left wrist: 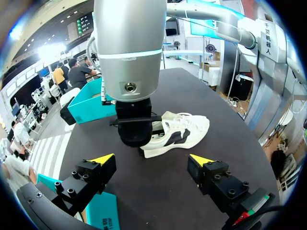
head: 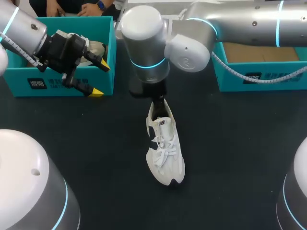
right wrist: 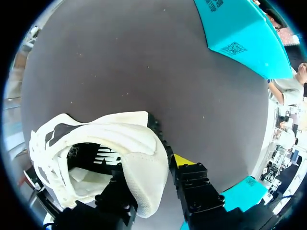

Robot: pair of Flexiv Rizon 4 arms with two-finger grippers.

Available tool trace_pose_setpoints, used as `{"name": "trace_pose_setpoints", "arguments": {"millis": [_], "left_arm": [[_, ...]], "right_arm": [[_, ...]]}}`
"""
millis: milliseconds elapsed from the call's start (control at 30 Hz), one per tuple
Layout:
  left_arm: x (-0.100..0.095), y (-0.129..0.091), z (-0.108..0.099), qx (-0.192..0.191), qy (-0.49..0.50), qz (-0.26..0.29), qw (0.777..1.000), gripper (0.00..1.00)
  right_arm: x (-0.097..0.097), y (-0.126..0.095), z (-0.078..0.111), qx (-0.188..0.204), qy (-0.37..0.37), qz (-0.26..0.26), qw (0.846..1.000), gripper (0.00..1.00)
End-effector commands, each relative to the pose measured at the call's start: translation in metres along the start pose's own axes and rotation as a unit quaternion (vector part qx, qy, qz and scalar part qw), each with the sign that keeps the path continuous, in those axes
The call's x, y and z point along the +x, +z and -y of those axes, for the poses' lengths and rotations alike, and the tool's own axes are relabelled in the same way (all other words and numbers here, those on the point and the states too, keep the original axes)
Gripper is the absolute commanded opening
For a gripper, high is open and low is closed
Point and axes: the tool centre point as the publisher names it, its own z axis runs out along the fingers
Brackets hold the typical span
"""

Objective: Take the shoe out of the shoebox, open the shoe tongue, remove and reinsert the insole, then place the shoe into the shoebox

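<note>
Your right gripper (right wrist: 151, 170) is clamped on the heel collar of the shoe (head: 165, 151), one finger inside. My guess is it's steadying it sole-down on the tabletop (head: 230, 158) for tongue work. Your left gripper (head: 100, 79) hangs wide apart, with the shoebox (head: 19, 84) just beside it and the shoe ahead.

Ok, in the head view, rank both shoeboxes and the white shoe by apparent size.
1. left shoebox and right shoebox, unranked: each is partly covered, and the right one runs off the view's edge.
2. white shoe, clearly smallest.
</note>
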Motion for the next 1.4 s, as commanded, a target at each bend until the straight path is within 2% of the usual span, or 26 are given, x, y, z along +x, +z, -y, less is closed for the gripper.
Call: {"name": "trace_pose_setpoints", "arguments": {"millis": [33,200,333,433,500,533,567,600,633,667,733,900,1000,1067,1167,1400], "left_arm": [[0.001,0.000,0.000,-0.002,0.000,0.000,1.000,1.00],[0.001,0.000,0.000,-0.002,0.000,0.000,1.000,1.00],[0.001,0.000,0.000,-0.002,0.000,0.000,1.000,1.00],[0.001,0.000,0.000,-0.002,0.000,0.000,1.000,1.00],[0.001,0.000,0.000,-0.002,0.000,0.000,1.000,1.00],[0.001,0.000,0.000,-0.002,0.000,0.000,1.000,1.00],[0.001,0.000,0.000,-0.002,0.000,0.000,1.000,1.00],[0.001,0.000,0.000,-0.002,0.000,0.000,1.000,1.00],[0.001,0.000,0.000,-0.002,0.000,0.000,1.000,1.00],[0.001,0.000,0.000,-0.002,0.000,0.000,1.000,1.00],[0.001,0.000,0.000,-0.002,0.000,0.000,1.000,1.00],[0.001,0.000,0.000,-0.002,0.000,0.000,1.000,1.00],[0.001,0.000,0.000,-0.002,0.000,0.000,1.000,1.00],[0.001,0.000,0.000,-0.002,0.000,0.000,1.000,1.00],[0.001,0.000,0.000,-0.002,0.000,0.000,1.000,1.00],[0.001,0.000,0.000,-0.002,0.000,0.000,1.000,1.00]], "right_arm": [[0.004,0.001,-0.005,0.018,0.012,0.013,1.000,0.00],[0.004,-0.005,0.002,0.039,0.032,0.018,0.999,0.00],[0.001,-0.031,0.010,0.030,0.051,0.026,0.998,0.00],[-0.004,-0.068,0.023,0.011,0.056,0.012,0.998,0.00],[-0.007,-0.091,0.032,0.001,0.048,0.028,0.998,0.00],[-0.008,-0.100,0.036,0.002,0.041,0.009,0.999,0.00],[-0.010,-0.112,0.039,0.003,0.041,0.019,0.999,0.00],[-0.011,-0.122,0.043,-0.005,0.042,0.008,0.999,0.00],[-0.012,-0.134,0.045,0.010,0.029,0.013,0.999,0.00],[-0.013,-0.145,0.048,-0.004,0.032,0.016,0.999,0.00],[-0.015,-0.169,0.051,0.003,0.014,0.022,1.000,0.00],[-0.020,-0.221,0.060,-0.014,-0.005,0.038,0.999,0.00],[-0.023,-0.243,0.063,-0.022,-0.006,0.052,0.998,0.00],[-0.026,-0.255,0.063,-0.029,-0.018,0.061,0.998,0.00],[-0.029,-0.268,0.065,-0.013,-0.014,0.080,0.997,0.00],[-0.029,-0.268,0.065,-0.013,-0.014,0.080,0.997,0.00]]}}
